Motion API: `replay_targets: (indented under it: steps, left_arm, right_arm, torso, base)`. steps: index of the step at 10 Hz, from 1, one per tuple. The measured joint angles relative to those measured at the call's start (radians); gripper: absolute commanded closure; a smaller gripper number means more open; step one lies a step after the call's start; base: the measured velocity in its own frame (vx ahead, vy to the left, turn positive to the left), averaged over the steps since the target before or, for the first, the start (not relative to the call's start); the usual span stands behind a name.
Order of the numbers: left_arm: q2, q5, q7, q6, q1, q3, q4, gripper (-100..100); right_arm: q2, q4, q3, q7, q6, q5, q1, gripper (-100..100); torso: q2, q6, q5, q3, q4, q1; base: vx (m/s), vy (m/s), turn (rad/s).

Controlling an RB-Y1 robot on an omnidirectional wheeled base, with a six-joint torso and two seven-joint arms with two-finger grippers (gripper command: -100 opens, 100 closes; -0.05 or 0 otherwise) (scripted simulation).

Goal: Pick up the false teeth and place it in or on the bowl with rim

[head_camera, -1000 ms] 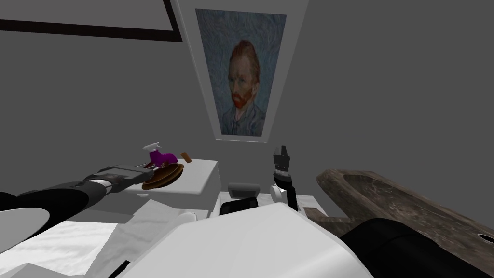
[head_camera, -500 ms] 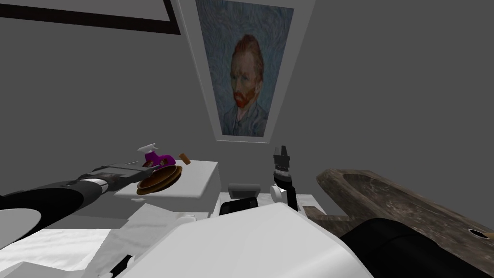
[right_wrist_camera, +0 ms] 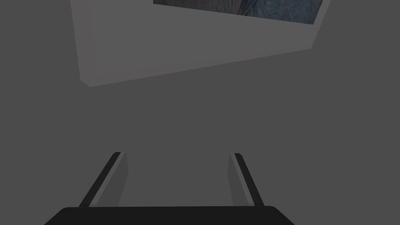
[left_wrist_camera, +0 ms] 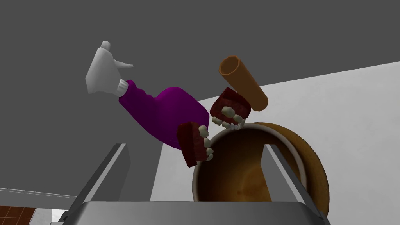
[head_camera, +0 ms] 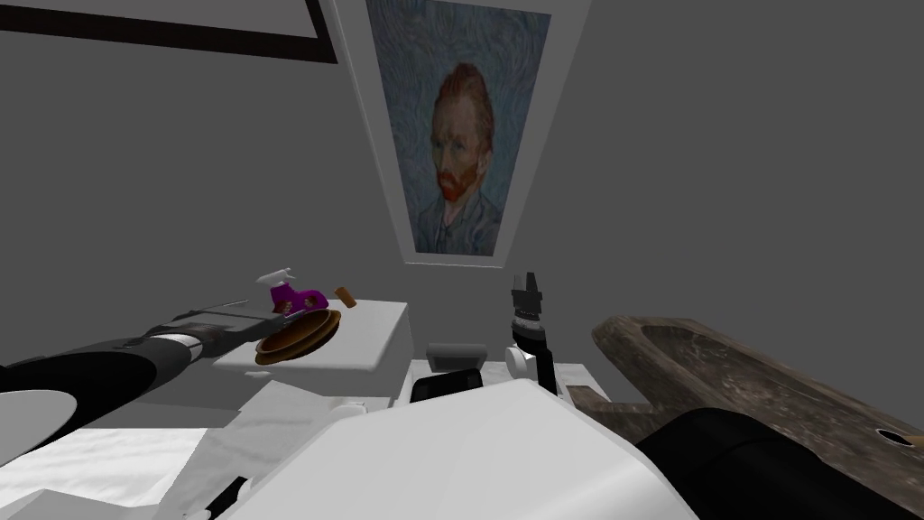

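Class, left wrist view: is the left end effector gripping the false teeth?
No, the left end effector stands open, clear of the false teeth at the rim of the bowl.

Ahead of your left gripper [left_wrist_camera: 194, 145], fingers spread wide, the brown bowl [left_wrist_camera: 312, 168] takes up the gap. The false teeth [left_wrist_camera: 194, 142] sit at its rim, crowded by the purple spray bottle [left_wrist_camera: 164, 113] just beside them and the brown tube [left_wrist_camera: 244, 82] just beyond. Past the bowl, away from the bottle, you have bare white top [left_wrist_camera: 351, 117]. Your right gripper [right_wrist_camera: 176, 154], fingers apart, hangs well apart from all this.
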Motion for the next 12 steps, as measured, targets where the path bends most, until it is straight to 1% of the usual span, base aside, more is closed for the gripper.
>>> replay_targets:
  steps: [1, 3, 4, 5, 6, 8, 10, 11, 12]
  left_arm:
    - [0.019, 0.015, 0.004, 0.020, -0.007, 0.026, -0.004, -100]
    - [0.054, 0.029, 0.015, 0.063, -0.026, 0.055, -0.003, -100]
    - [0.077, 0.039, 0.024, 0.090, -0.038, 0.074, -0.004, -100]
    - [0.092, 0.051, 0.025, 0.110, -0.044, 0.098, -0.001, -100]
    - [0.119, 0.068, 0.030, 0.135, -0.055, 0.124, 0.002, -100]
    - [0.148, 0.080, 0.044, 0.175, -0.069, 0.148, -0.004, -100]
    - [0.193, 0.101, 0.059, 0.227, -0.091, 0.188, -0.005, -100]
    - [0.222, 0.115, 0.065, 0.253, -0.103, 0.213, 0.003, -100]
    - [0.225, 0.117, 0.066, 0.259, -0.105, 0.216, 0.004, 0]
  right_arm:
    - [0.000, 0.000, 0.000, 0.000, 0.000, 0.000, 0.000, 0]
    - [0.000, 0.000, 0.000, 0.000, 0.000, 0.000, 0.000, 0]
    - [0.000, 0.000, 0.000, 0.000, 0.000, 0.000, 0.000, 0]
    - [0.000, 0.000, 0.000, 0.000, 0.000, 0.000, 0.000, 0]
    - [0.000, 0.000, 0.000, 0.000, 0.000, 0.000, 0.000, 0]
    - [0.000, 0.000, 0.000, 0.000, 0.000, 0.000, 0.000, 0]
    - [0.000, 0.000, 0.000, 0.000, 0.000, 0.000, 0.000, 0]
    - [0.000, 0.000, 0.000, 0.000, 0.000, 0.000, 0.000, 0]
    - [0.000, 0.000, 0.000, 0.000, 0.000, 0.000, 0.000, 0]
  torso:
    - [0.000, 0.000, 0.000, 0.000, 0.000, -0.001]
    - [-0.001, 0.000, 0.000, 0.000, 0.000, -0.001]
    - [-0.001, 0.000, 0.000, 0.000, 0.000, -0.001]
    - [-0.001, 0.000, 0.000, 0.000, 0.000, -0.001]
    - [-0.001, 0.000, 0.000, 0.000, 0.000, -0.001]
    - [0.000, 0.000, 0.000, 0.000, 0.000, -0.001]
    - [-0.001, 0.000, 0.000, 0.000, 0.000, -0.001]
    - [0.000, 0.000, 0.000, 0.000, 0.000, -0.001]
    - [0.000, 0.000, 0.000, 0.000, 0.000, -0.001]
  base:
    - [0.008, -0.020, -0.057]
    - [0.009, -0.021, -0.063]
    - [0.016, -0.019, -0.069]
    - [0.009, -0.020, -0.070]
    - [0.004, -0.012, -0.027]
    - [0.007, -0.014, -0.058]
    - [0.010, -0.021, -0.073]
    - [0.004, -0.010, -0.009]
    - [0.000, 0.000, 0.000]
